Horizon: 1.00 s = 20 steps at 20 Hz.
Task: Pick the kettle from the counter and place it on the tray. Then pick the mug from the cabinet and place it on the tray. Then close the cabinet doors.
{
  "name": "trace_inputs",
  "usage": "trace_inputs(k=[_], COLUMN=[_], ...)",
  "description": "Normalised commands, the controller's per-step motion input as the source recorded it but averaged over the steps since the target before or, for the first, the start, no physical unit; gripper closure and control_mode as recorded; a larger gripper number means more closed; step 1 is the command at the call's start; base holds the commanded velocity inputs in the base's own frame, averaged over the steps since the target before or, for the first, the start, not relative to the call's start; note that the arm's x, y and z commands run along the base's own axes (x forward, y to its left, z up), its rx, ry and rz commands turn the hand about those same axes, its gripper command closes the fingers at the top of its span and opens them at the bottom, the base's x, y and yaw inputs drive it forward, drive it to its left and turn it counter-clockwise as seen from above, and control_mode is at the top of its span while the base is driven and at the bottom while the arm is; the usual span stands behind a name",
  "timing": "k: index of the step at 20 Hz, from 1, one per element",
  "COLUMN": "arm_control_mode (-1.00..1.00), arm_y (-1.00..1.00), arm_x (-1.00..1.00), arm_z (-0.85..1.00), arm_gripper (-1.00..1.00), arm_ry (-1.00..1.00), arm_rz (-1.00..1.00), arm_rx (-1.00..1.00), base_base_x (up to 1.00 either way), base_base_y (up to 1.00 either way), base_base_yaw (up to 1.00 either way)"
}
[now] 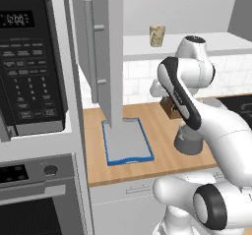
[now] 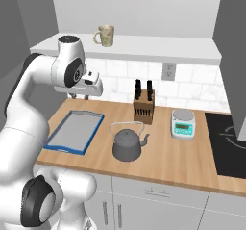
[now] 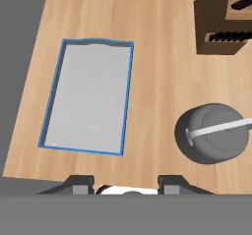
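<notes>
- In the hand view, going left to right, we first see the tray (image 3: 86, 96) in the upper left part of the frame. It is a flat grey rectangle with a bright blue rim, and its long side runs up and down the frame. It has nothing on it.
- Our gripper (image 3: 125, 182) shows as two small dark finger tips at the bottom middle of the hand view. They stand partly open with a gap between them, and we hold nothing.
- The kettle (image 3: 212, 133) sits at the right of the hand view, up and to the right of our finger tips. So we judge our next move goes that way.
- The kettle is round, squat, dark grey and looks like smooth metal. Its thin wire handle (image 3: 219, 128) crosses the top almost sideways in the frame, tilted up a little at the right, so we think our fingers should straddle that line.
- The kettle stands on the counter (image 3: 162, 67), which is light brown wood, well apart from the tray.
- A brown wooden knife block (image 3: 219, 30) stands in the upper right corner.
- In the right base view, the beige mug (image 2: 105, 35) sits on the cabinet shelf at the upper left.
</notes>
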Motion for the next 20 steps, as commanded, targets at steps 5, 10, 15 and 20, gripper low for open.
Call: trace_inputs(k=[5,10,15,20], arm_control_mode=[-1.0,-1.0,-1.0,-1.0], arm_y=[-0.03,-0.46,-0.61,-0.48], arm_x=[-0.2,-0.22,-0.06,0.0], arm_z=[-0.03,-0.16,-0.09,-0.07], arm_gripper=[-1.0,-1.0,-1.0,-1.0], arm_ry=[-0.07,-0.02,0.02,0.01], arm_rz=[0.0,-0.2,-0.29,-0.35], arm_rx=[0.0,0.03,0.08,0.12], base_base_x=[0.0,0.0,0.0,0.0], base_base_y=[0.0,0.0,0.0,0.0], base_base_yaw=[0.0,0.0,0.0,0.0])
